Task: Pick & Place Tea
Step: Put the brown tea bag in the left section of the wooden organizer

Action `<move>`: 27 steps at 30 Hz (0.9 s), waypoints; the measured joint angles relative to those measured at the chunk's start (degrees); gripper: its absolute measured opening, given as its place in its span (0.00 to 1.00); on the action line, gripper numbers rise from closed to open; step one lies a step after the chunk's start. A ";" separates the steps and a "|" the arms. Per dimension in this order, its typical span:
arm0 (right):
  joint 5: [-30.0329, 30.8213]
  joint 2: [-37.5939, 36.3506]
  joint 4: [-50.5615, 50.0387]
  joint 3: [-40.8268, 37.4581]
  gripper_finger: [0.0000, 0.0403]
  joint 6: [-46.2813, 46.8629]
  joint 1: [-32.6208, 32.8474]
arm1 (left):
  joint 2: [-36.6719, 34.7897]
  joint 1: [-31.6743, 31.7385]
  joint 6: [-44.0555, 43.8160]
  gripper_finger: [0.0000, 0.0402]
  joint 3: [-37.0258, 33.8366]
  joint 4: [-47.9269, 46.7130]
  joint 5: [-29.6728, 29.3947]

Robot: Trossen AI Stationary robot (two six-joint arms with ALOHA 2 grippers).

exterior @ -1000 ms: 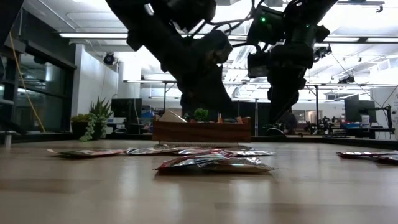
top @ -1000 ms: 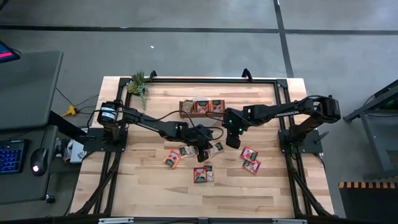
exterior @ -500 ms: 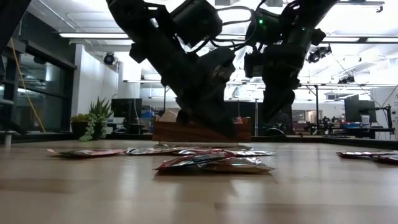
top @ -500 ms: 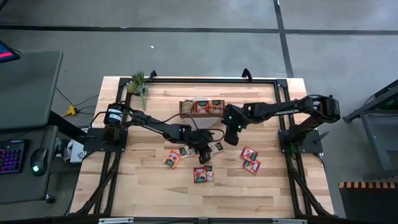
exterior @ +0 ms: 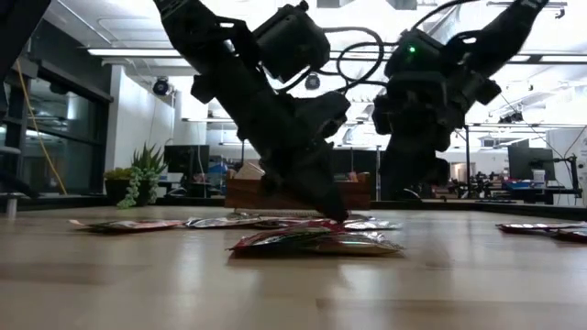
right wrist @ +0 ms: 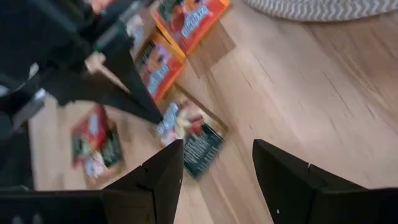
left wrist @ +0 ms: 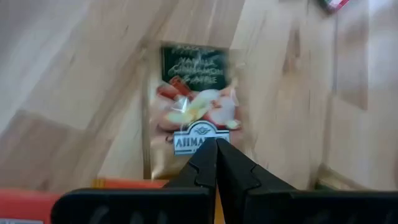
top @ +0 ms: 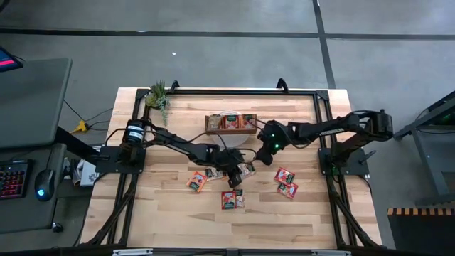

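The left gripper point(left wrist: 216, 148) had its fingers pressed together, tips touching a flat green-grey tea sachet point(left wrist: 194, 106) on the desk. The right gripper point(right wrist: 214, 163) hovered at its 2 o'clock, fingers apart.

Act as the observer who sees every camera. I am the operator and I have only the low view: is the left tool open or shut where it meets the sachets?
Observer: Shut. The left wrist view shows the left tool closed, its tips over a green-labelled sachet.
Operator: And the right tool?
Observer: Open. Its wrist view shows the right tool spread above the table, with nothing between its fingers.
Operator: Is anything in the tray?
Observer: Yes. The high view shows red sachets inside the tray.
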 joint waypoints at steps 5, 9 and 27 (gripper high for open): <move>0.06 -0.26 3.50 -1.63 0.47 2.78 -0.02 | 2.18 0.00 -2.07 0.00 0.45 1.67 1.44; 0.47 -0.26 3.18 -1.61 0.47 4.74 0.00 | 2.12 0.00 -2.61 0.00 0.35 1.59 1.75; 3.30 1.99 0.69 -1.63 0.47 16.24 2.04 | 2.17 0.39 -6.45 0.00 0.34 -1.31 1.88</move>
